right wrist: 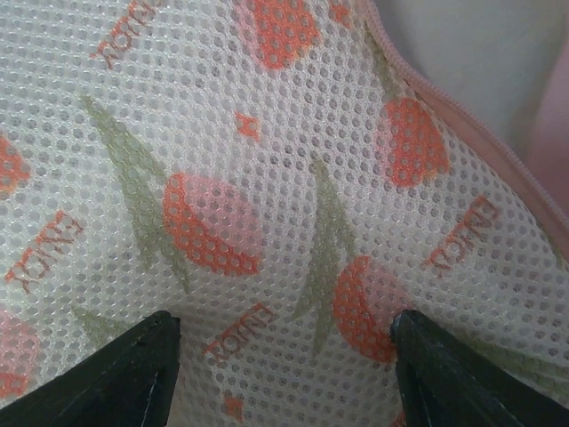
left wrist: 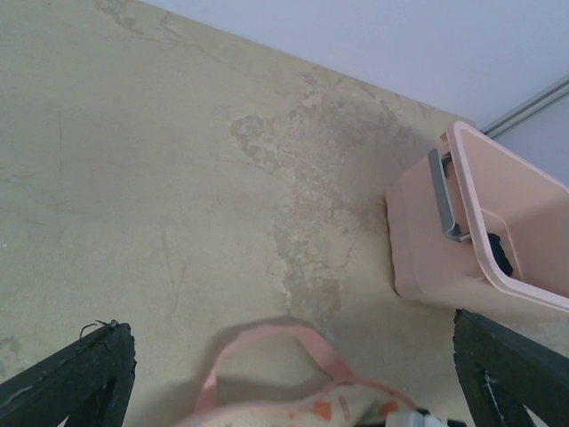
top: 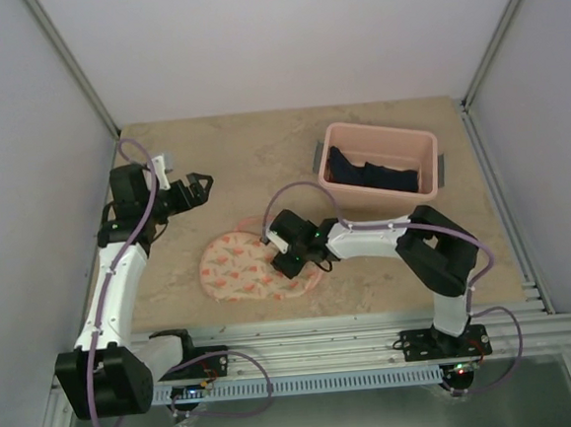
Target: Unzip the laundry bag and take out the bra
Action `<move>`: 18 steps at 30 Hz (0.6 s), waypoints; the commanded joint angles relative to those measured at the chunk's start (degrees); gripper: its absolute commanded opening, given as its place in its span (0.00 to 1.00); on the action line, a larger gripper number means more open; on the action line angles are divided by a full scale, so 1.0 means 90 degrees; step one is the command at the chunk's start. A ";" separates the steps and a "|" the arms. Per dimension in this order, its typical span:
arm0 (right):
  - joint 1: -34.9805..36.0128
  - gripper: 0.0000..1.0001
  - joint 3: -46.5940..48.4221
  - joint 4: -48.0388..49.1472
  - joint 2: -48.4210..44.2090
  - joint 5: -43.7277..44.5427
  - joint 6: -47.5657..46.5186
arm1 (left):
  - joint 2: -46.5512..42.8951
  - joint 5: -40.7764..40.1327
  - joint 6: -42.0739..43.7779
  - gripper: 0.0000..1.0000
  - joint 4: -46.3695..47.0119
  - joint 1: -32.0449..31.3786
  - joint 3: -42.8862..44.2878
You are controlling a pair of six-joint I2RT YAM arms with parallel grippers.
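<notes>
Mesh under the fingers: cream netting printed with orange-red strawberries fills the right wrist view, lying flat and unpinched.
Right gripper [right wrist: 284, 369]: jaws parted, poised low over the fabric and holding nothing.
Zip trim [right wrist: 462, 120]: a pink band running diagonally just beyond the fingers, up and to the right of them.
Laundry bag [top: 235, 267]: flat on the table [top: 260, 146], long axis left to right, with the right gripper over its right lobe.
Bra [top: 372, 177]: apparently the dark navy cloth in the pink tub [top: 378, 130], well apart from the bag; nothing dark shows through the mesh.
Left gripper [top: 196, 188]: wide open and empty, hovering beyond the bag's far left corner.
Nearer arm: the right, by a clear margin.
</notes>
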 commanded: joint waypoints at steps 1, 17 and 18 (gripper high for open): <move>-0.0345 0.67 0.0501 0.0164 0.0519 0.0699 -0.1073 | -0.0101 0.0106 -0.0057 0.99 0.0171 0.0039 -0.0050; -0.1071 0.98 0.1654 -0.0153 -0.1711 -0.1090 -0.1883 | -0.0197 0.0086 -0.0019 0.99 0.0235 0.0092 -0.0175; -0.1311 0.98 0.1619 -0.0106 -0.2029 -0.1376 -0.1818 | -0.0219 0.0081 -0.0010 0.99 0.0243 0.0093 -0.0182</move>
